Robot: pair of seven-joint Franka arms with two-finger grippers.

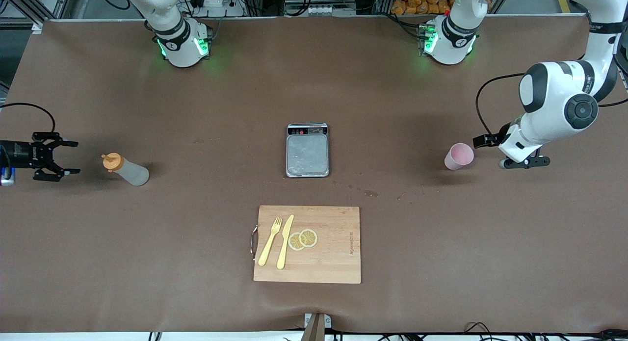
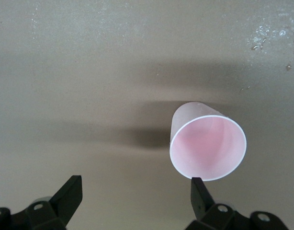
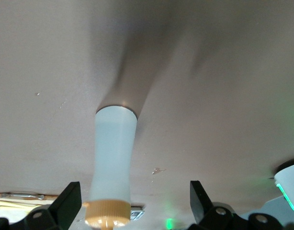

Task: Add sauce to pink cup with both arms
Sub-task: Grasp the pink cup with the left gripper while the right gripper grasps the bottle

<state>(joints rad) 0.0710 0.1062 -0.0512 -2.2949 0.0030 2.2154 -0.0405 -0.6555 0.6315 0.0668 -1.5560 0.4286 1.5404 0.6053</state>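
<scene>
Translucent whitish plastic with an orange cap identifies the sauce [image 1: 126,170], which is seen standing on the brown table [image 1: 196,243] toward the right arm's end, at roughly 9 o'clock from the scale [image 1: 307,150] in the front view. The right gripper [image 1: 66,157] is held beside the bottle at the table's edge, fingers spread apart and nothing grasped; a clear gap to the bottle is observed. In the right wrist view the bottle [image 3: 112,167] is framed between the two open fingers [image 3: 65,203], untouched.

The pink cup [image 1: 459,156] is found upright toward the left arm's end, at about 3 o'clock from the scale and well apart from the sauce. The left gripper [image 1: 522,159] is positioned just beside the cup, released and holding nothing. In the left wrist view the cup [image 2: 208,147] is shown with its mouth open and its interior apparently empty, one finger [image 2: 200,194] close to its rim; contact cannot be told.

A wooden cutting board [image 1: 338,262] is recorded at 6 o'clock from the scale, nearer the front camera. On it lie a yellow fork [image 1: 270,241], a yellow knife [image 1: 285,241] and two lemon slices [image 1: 302,239].
</scene>
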